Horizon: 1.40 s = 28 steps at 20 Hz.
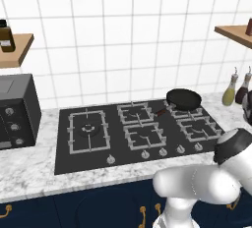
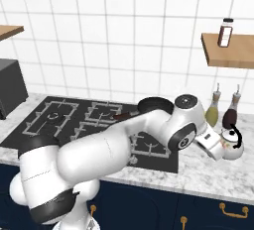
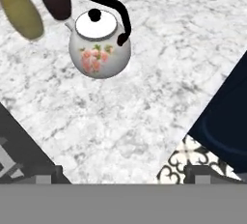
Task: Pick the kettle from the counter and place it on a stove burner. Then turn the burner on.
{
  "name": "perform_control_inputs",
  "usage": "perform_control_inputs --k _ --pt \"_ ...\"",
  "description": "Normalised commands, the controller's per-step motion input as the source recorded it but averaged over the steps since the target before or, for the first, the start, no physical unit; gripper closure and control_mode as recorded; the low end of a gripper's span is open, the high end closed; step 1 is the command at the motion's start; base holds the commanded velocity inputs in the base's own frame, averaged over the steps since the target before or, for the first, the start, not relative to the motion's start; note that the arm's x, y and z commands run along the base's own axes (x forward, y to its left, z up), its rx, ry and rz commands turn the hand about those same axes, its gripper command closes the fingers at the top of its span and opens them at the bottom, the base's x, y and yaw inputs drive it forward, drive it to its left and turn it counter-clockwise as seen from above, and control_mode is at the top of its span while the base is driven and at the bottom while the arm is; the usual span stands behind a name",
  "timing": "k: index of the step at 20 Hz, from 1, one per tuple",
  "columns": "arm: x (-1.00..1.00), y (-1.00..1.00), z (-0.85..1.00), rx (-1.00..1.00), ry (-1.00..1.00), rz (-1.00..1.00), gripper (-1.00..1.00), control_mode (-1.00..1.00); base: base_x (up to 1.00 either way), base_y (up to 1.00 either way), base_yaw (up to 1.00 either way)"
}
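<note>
I am looking at the kettle [image 3: 100,44] sitting on the counter [image 3: 144,97], right beside two bottles [image 2: 222,110], far from the big stove burner [image 1: 88,130]. My gripper [image 3: 123,172] is hanging above it, touching nothing; I cannot tell how wide its fingers are standing. I am worrying that I am going to bump the bottles, or pinch the thin handle [image 3: 113,10] crooked and tip the kettle.

The white kettle [image 3: 100,43] stands upright on the marble counter [image 3: 144,97], apart from the large stove burner [image 1: 88,130].
</note>
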Motion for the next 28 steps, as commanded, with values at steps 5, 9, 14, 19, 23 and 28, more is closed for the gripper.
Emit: perform_control_inputs --k 5,9,14,19,23,28 --pt "0.11 -1.0 -0.4 0.26 -0.06 0.06 -1.0 -1.0 0.0 0.0 0.0" --pt "0.43 -1.0 0.0 0.29 0.0 0.21 -1.0 -1.0 0.0 0.0 0.0" --pt "0.35 -1.0 0.0 0.24 0.0 0.2 -1.0 -1.0 0.0 0.0 0.0" --pt "0.14 -0.31 0.03 0.08 0.02 0.03 -1.0 -1.0 0.0 0.0 0.0" --pt "0.13 0.0 0.0 0.0 -0.09 0.01 -1.0 -1.0 0.0 0.0 0.0" --pt "0.46 0.0 -0.09 0.0 -0.14 0.04 -1.0 -1.0 0.0 0.0 0.0"
